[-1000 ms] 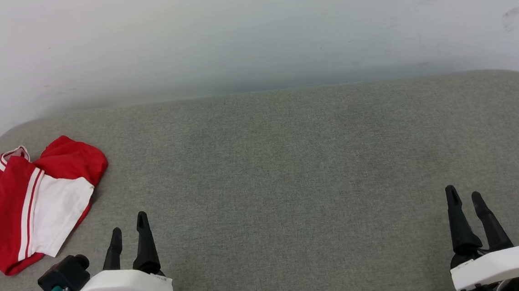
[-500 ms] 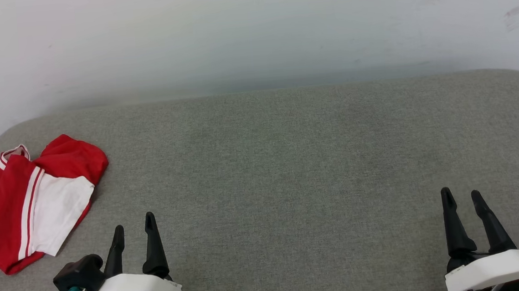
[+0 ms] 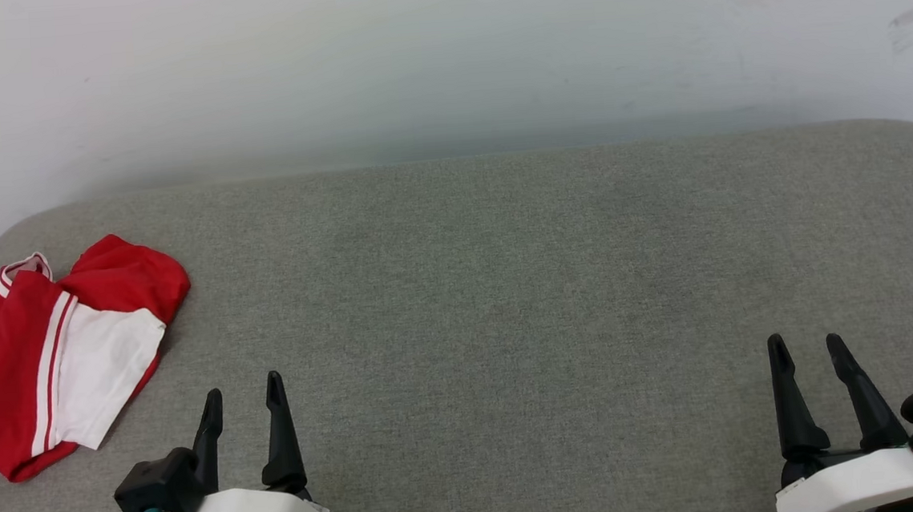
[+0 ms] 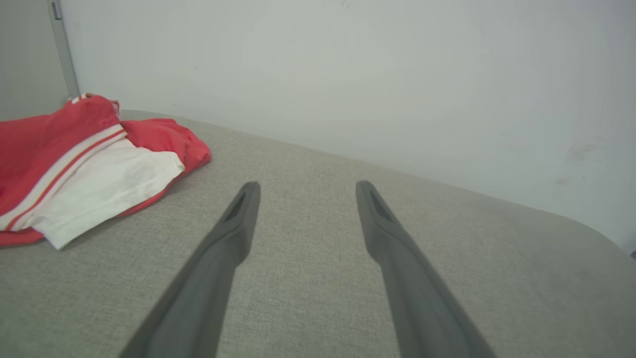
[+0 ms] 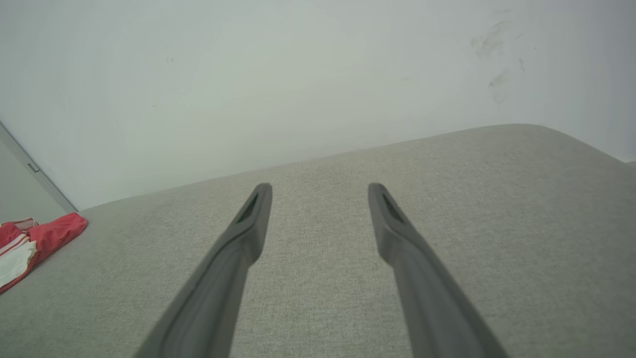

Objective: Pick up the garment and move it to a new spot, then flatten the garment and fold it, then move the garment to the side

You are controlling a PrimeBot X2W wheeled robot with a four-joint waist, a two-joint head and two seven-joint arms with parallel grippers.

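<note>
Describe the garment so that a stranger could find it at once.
A wide grey cushioned surface stands against a pale wall. At its left end lies the garment, bunched up. Its red cloth with a white panel and stripes stands out from the plain grey.

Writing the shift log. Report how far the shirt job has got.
Done: uncertain. The red-and-white jersey lies in a loose bundle at the left edge of the grey cushion, either roughly folded and set aside or untouched. In hand: nothing; left pincer and right pincer are open and empty, apart from it. Left: a flat, neat fold is not visible.
</note>
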